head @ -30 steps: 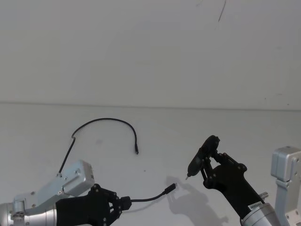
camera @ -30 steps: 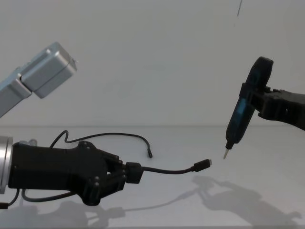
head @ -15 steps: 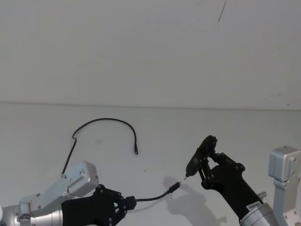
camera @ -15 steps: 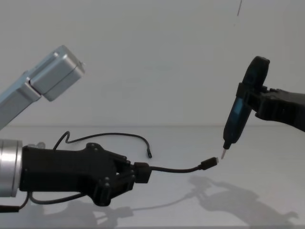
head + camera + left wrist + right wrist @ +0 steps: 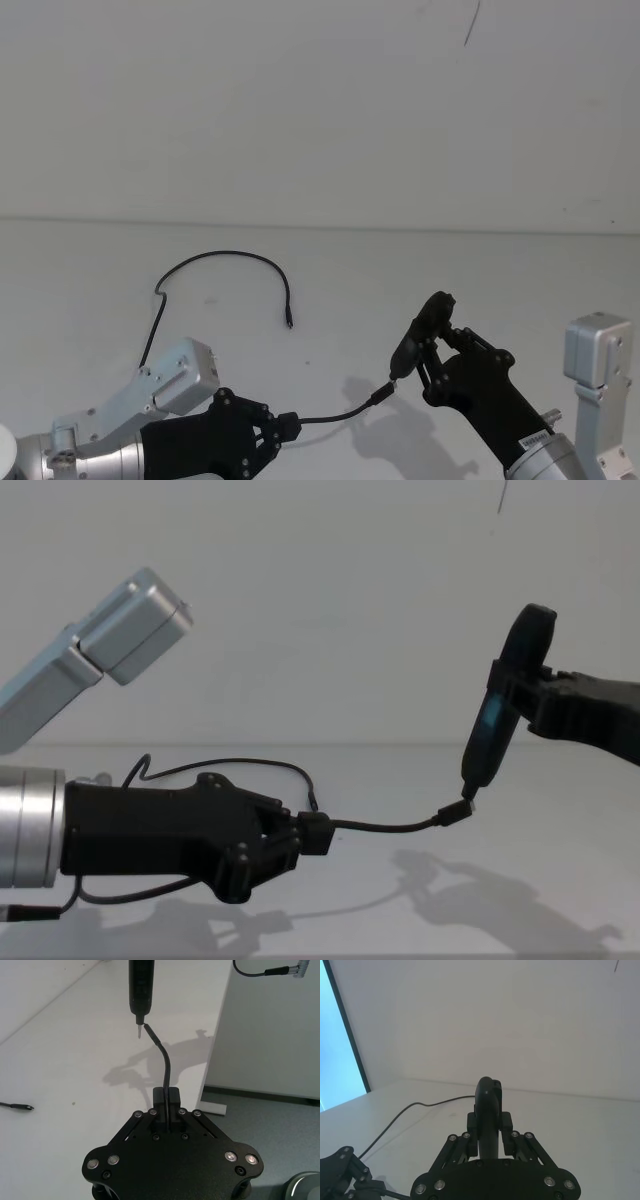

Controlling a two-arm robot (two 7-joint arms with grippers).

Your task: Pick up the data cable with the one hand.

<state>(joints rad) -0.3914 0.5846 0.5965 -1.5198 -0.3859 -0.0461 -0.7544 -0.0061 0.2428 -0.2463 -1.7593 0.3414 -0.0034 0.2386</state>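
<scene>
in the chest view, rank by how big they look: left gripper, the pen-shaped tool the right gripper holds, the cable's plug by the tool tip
1. left gripper, though it is nearest the camera
2. pen-shaped tool
3. plug, smallest

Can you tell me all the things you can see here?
data cable: one, black, looping across the white table, its near end raised off the surface in the left hand, its plug beside the tool's tip.
pen-shaped tool: one, black with a small pale tip, gripped in the right hand, pointing down.
table: one, white, in front of a pale wall.
left hand: one, black, shut on the data cable, low on the left.
right hand: one, black, shut on the tool, on the right.
</scene>
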